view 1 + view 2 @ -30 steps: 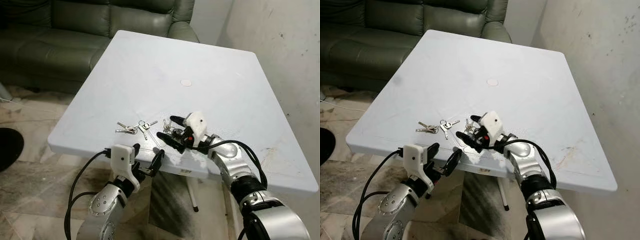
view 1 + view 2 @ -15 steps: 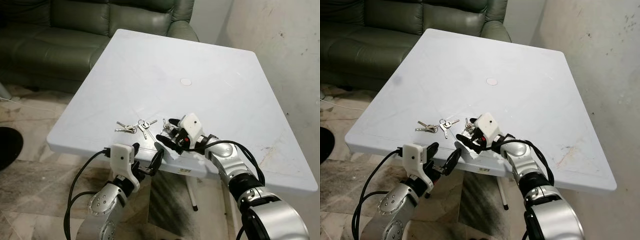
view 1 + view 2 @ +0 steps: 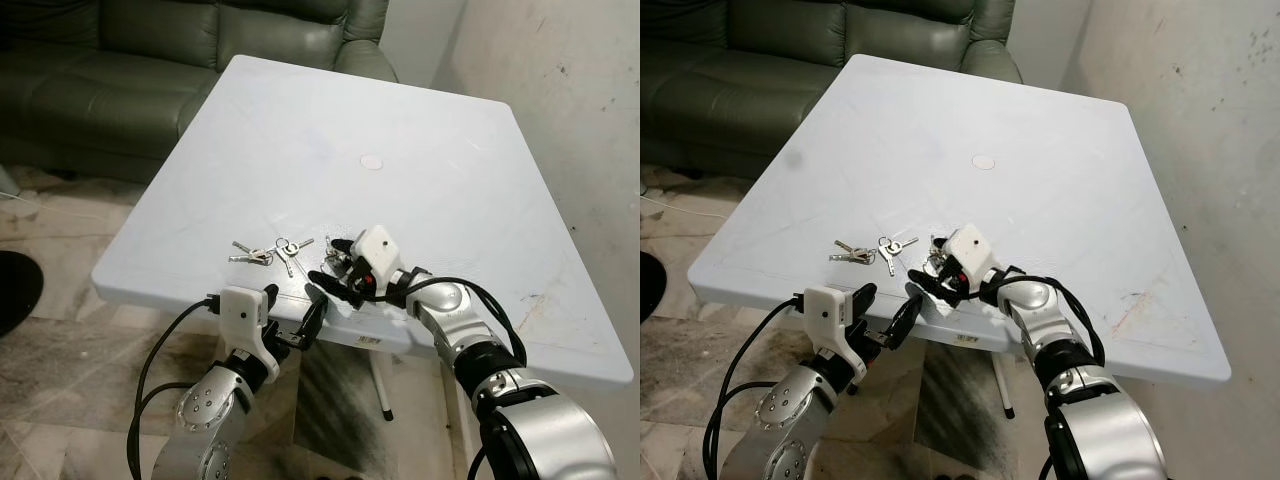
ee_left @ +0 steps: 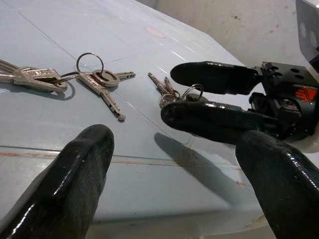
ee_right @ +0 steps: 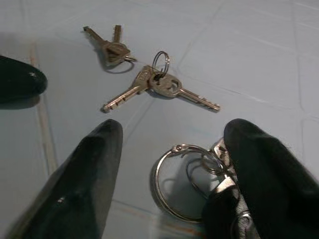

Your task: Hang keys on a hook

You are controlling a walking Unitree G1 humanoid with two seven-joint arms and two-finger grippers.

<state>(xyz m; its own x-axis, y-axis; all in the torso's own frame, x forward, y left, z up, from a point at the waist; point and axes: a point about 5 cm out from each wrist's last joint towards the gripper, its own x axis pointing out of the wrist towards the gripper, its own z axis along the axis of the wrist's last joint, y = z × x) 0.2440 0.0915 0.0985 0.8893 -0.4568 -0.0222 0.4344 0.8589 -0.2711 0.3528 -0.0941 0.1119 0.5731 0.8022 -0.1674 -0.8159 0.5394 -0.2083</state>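
Three bunches of keys lie near the front of the white table (image 3: 420,150). One bunch (image 3: 250,257) lies furthest left and a second bunch (image 3: 291,250) sits beside it. The third bunch (image 5: 187,179), with wire rings, lies flat between the fingers of my right gripper (image 3: 330,264), which is open and low over the table. One of its fingers (image 5: 264,164) touches the rings. My left gripper (image 3: 292,314) is open at the table's front edge, just above the top, with its fingers (image 4: 75,179) pointing at the keys.
A dark green sofa (image 3: 150,60) stands beyond the table's far left side. A pale wall (image 3: 580,80) runs along the right. A small round mark (image 3: 372,162) sits mid-table. Tiled floor (image 3: 60,340) and a black object (image 3: 15,290) lie to the left.
My right gripper has slid a little to the left along the table, so its fingers now reach further around the ringed bunch. The left gripper and the other keys have stayed put.
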